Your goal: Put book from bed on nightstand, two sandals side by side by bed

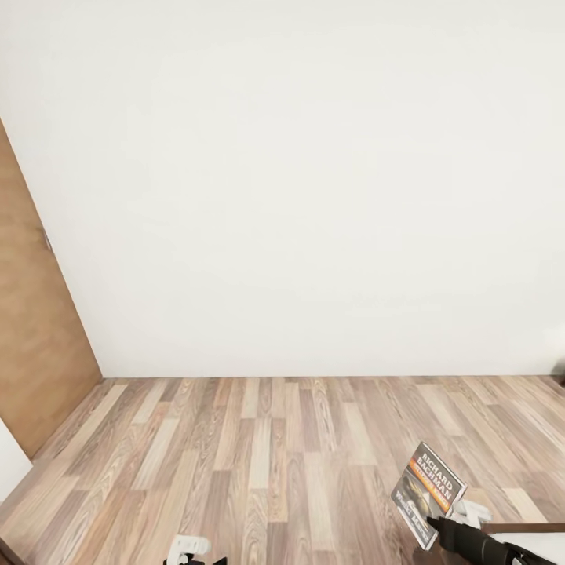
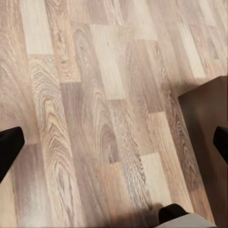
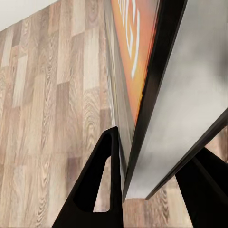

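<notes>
the robot is facing a bare white wall [image 1: 298, 180] across a stretch of wood-plank floor [image 1: 259, 455], with a brown door [image 1: 35, 345] off to its left. its right hand [image 1: 439, 527] is gripping the book [image 1: 428, 490] by its lower edge, and the book is standing up tilted in the air above the floor, cover toward the head camera so the "richard bachman" lettering is reading plainly. from the right wrist the 2 black fingers [image 3: 97, 190] are straddling the book's [image 3: 142, 71] thin edge, which is why it is staying upright rather than flopping flat. i'd say it is being carried this way for travel toward a nightstand.

the left hand [image 2: 114, 152] is hanging wide apart over the floor [image 2: 90, 95] with nothing between its tips, next to a dark brown wooden corner [image 2: 209, 123], probably kept free for the sandals later.
</notes>
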You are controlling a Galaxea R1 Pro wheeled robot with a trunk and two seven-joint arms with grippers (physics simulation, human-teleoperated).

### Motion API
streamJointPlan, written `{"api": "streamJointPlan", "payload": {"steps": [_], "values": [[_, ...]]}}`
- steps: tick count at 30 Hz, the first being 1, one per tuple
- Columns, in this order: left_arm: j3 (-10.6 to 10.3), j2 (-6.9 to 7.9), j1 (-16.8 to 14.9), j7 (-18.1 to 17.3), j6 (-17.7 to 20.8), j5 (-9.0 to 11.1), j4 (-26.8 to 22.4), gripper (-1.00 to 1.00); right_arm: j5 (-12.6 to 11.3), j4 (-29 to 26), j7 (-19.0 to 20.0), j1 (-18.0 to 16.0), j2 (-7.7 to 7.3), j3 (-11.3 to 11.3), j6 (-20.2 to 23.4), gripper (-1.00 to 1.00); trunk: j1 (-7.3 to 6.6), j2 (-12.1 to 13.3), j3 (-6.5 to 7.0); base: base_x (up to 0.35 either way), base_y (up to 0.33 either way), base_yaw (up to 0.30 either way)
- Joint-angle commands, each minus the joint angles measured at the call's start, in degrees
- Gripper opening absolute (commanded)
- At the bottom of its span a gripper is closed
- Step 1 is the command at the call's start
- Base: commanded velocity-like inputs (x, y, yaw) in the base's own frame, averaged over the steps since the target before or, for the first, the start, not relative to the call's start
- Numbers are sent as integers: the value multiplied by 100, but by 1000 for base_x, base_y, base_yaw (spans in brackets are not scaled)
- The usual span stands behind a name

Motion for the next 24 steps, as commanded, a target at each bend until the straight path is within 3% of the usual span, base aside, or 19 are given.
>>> {"api": "streamJointPlan", "payload": {"steps": [1,6,24], "values": [[-48,2,-5,39,-27,46,7,100,-81,-5,-153,-5,-3,32,26,-100,4,-6,-8,331,0,0],[-48,-3,-6,117,-27,43,7,100,-86,-8,-458,-5,-3,26,30,-100,4,-6,-8,331,0,0],[-48,-4,-4,126,-27,42,7,100,-52,-8,-324,-5,-39,35,54,-100,4,-6,-8,331,0,0]]}}
